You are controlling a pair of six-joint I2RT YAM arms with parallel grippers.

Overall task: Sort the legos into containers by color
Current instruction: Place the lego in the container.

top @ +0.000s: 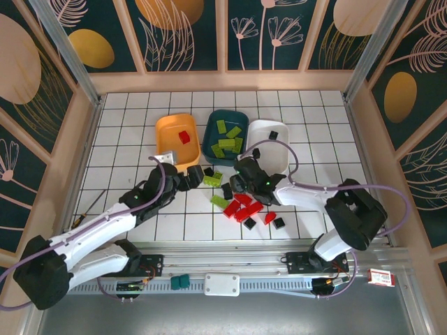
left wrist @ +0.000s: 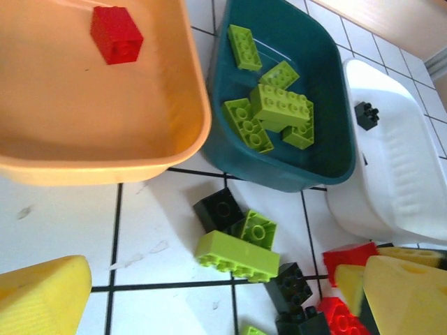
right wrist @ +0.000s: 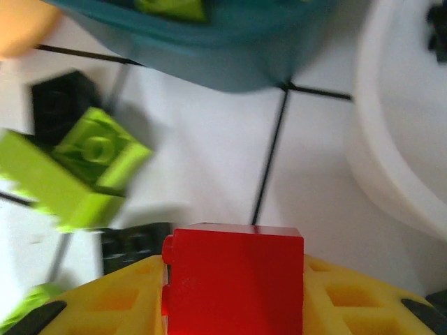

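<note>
"Top external has three tubs in a row at the far side of the tiled table (top: 119,139): orange tub (top: 171,144), teal tub (top: 210,129), white tub (top: 264,136). What's in them?"

"Going by the left wrist view: one red lego (left wrist: 116,33) in the orange, five green legos (left wrist: 279,108) heaped in the teal, and one black lego (left wrist: 367,115) in the white."

"And the loose ones?"

"Just in front of the teal tub there's one black piece (left wrist: 220,208) touching two green pieces (left wrist: 237,255). To the right is a red pile (top: 243,207) of four or five; I can't separate them. A lone black one (top: 279,223) lies nearer the arms."

"The grippers?"

"The left gripper (top: 190,179) hangs by the orange tub's near corner, jaws spread wide, nothing between them. The right gripper (top: 241,185) is between the red pile and the tubs. Its wrist view shows the yellow fingers (right wrist: 119,300) pressed against a red brick (right wrist: 234,279) on both sides. Whether it's off the tiles, I can't tell."
</note>
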